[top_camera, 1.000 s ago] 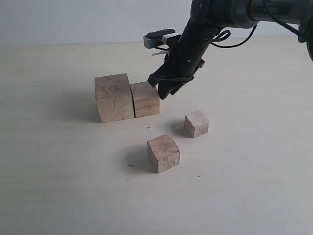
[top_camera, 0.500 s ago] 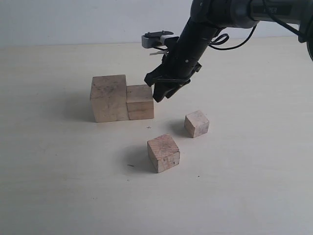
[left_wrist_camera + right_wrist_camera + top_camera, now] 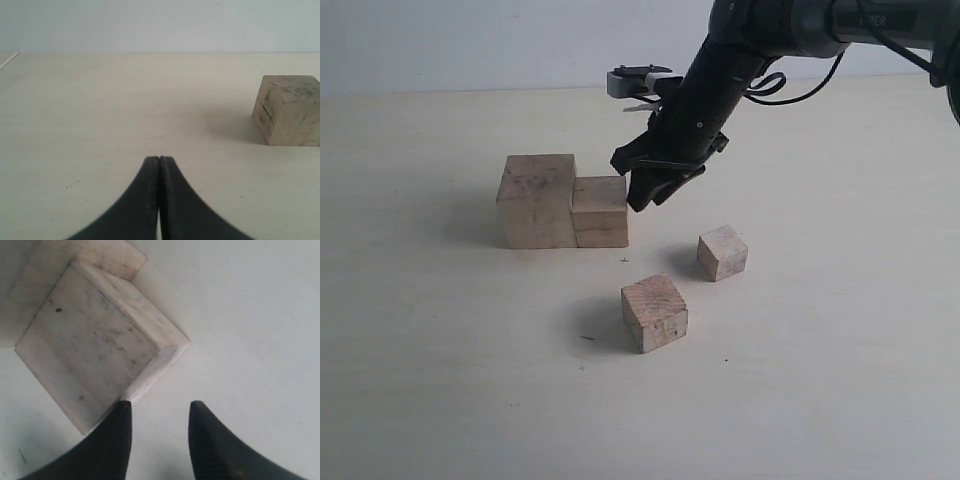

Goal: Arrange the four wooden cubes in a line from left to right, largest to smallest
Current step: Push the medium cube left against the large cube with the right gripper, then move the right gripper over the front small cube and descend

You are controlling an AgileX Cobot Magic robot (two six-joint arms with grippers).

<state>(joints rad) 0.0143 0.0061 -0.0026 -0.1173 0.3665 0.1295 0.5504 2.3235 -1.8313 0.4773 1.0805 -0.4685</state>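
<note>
The largest cube [image 3: 535,200] and the second-largest cube [image 3: 600,211] stand side by side, touching, at the middle left of the table. The third cube [image 3: 655,312] lies alone nearer the front, and the smallest cube [image 3: 722,252] sits to its right. My right gripper [image 3: 648,195] is low at the second cube's right side. Its jaws are open with nothing between them [image 3: 160,407], and one fingertip [image 3: 122,412] rests against that cube's edge [image 3: 95,345]. My left gripper [image 3: 159,160] is shut and empty, well short of the largest cube [image 3: 290,110]; it is out of the exterior view.
The pale table [image 3: 820,380] runs wide to the front and to both sides. The right arm [image 3: 720,70] reaches in from the upper right, above the table behind the smallest cube.
My right gripper has moved left, sliding the two touching cubes left and turning them square to the view. The two loose cubes have not moved.
</note>
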